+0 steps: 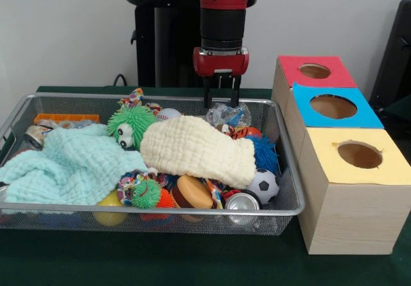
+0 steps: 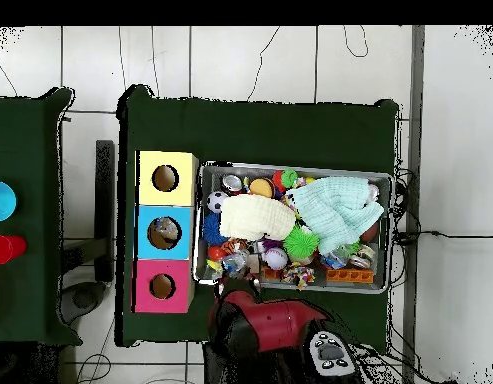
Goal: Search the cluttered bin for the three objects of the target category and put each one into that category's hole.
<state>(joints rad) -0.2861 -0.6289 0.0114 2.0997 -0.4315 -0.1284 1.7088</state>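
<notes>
The wire-mesh bin (image 1: 154,210) sits on the green table, full of toys and cloths; it also shows in the overhead view (image 2: 382,178). My gripper (image 1: 222,101) hangs over the bin's far side, open and empty. Its fingertips are just above a crumpled see-through bottle (image 1: 228,115) that lies by the far wall, behind the cream cloth. Another wrinkly see-through piece (image 1: 59,125) lies at the far left, half under the mint cloth. No third bottle shows in the bin. The blue-panelled hole (image 1: 332,107) is in the middle box to the right of the bin. From overhead, something pale shows inside that hole (image 2: 164,232).
A cream cloth (image 1: 196,148) and a mint cloth (image 1: 70,165) cover much of the bin. Around them lie a green spiky toy (image 1: 130,124), a white baseball (image 1: 169,114), a soccer ball (image 1: 263,185) and a silver can (image 1: 242,201). The red hole (image 1: 314,71) and yellow hole (image 1: 359,154) flank the blue one.
</notes>
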